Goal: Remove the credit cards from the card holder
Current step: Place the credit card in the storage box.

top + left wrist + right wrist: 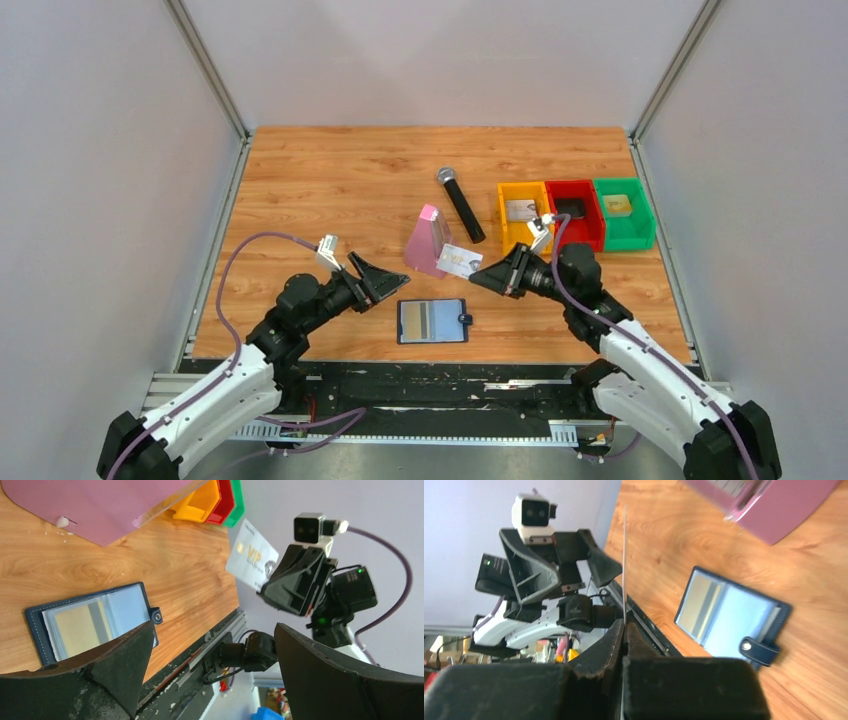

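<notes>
The navy card holder [432, 321] lies open on the table near the front edge, pale blue-grey inside, with a tan-gold card [423, 320] in a slot. It also shows in the left wrist view [95, 621] and the right wrist view [730, 615]. My right gripper [480, 273] is shut on a white credit card [459, 261], held above the table right of the holder. That card reads "VIP" in the left wrist view [251, 555] and shows edge-on in the right wrist view [624, 565]. My left gripper [388, 284] is open and empty, just left of the holder.
A pink metronome [427, 240] stands behind the holder. A black microphone [461, 204] lies further back. Yellow [521, 216], red [573, 213] and green [622, 211] bins sit at the right; each holds something small.
</notes>
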